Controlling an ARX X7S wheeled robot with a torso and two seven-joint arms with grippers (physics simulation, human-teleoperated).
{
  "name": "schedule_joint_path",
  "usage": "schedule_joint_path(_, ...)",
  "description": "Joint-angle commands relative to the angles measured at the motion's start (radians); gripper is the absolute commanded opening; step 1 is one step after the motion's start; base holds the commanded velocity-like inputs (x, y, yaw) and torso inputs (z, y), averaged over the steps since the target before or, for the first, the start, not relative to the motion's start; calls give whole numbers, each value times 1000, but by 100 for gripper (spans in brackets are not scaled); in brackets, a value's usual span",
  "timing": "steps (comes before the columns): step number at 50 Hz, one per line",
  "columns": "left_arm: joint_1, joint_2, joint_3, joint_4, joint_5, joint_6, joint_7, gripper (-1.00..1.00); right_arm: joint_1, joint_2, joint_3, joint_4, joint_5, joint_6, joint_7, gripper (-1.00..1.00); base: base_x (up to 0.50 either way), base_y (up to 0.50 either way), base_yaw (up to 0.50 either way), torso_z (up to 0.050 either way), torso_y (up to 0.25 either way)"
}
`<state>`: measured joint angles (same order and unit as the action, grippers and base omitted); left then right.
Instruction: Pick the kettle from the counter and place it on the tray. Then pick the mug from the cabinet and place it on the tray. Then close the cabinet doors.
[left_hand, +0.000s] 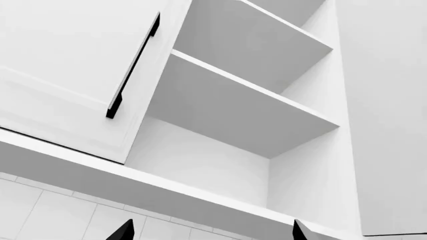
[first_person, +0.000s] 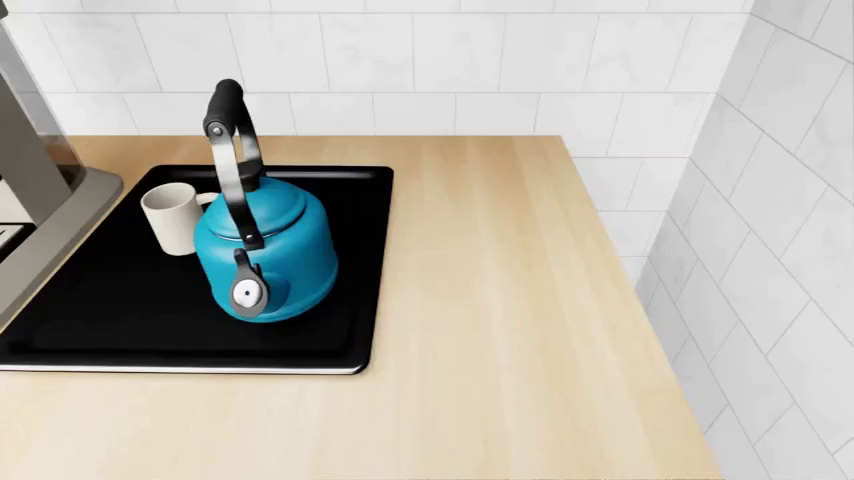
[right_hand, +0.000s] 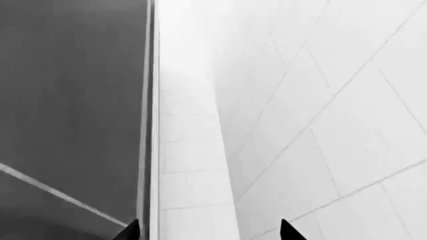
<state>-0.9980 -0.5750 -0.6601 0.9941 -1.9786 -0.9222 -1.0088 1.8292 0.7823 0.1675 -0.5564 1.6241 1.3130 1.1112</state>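
The kettle (first_person: 267, 250) and mug (first_person: 171, 218) are sitting on the tray (first_person: 134, 330). The cabinet door (left_hand: 67, 75) is standing open (rigid, probably swinging lightly); its handle (left_hand: 133, 65) is the likely pushing spot. Both grippers' (left_hand: 210, 232) (right_hand: 207, 232) fingers are spread, empty.

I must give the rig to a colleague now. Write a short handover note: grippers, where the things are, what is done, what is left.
Left gripper: open, empty, aimed up at the open cabinet.
Right gripper: open, empty, near the tiled wall.
Kettle and mug both stand on the tray on the counter.
Done: both placements.
Left: close the cabinet doors; one door with black handle is visible.
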Motion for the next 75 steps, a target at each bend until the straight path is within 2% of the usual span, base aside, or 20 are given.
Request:
schedule_joint_path(1,29,11,-27,3,0,-11,21,100,495,-394,-347,172,-360,100,-206,100,0,0,0,0,0)
schedule_joint_path(9,48,21,-53,-1,7,-24,42,100,520,-423,-410,194,-455,22,-317,100,0,0,0,0,0)
schedule_joint_path(17,60,25,-72,-4,5,-27,48,100,502,-503,-396,246,-508,-38,-415,100,0,0,0,1,0)
schedule_joint_path(37,91,46,-112,-14,22,-49,89,100,375,-623,-527,544,-671,-301,-656,100,0,0,0,1,0)
schedule_joint_path(56,116,53,-141,-14,24,-62,115,100,264,-690,-661,718,-766,-442,-778,100,0,0,0,0,0)
schedule_joint_path(75,161,76,-190,-15,36,-82,159,100,206,-705,-1016,874,-989,-524,-926,100,0,0,0,0,0)
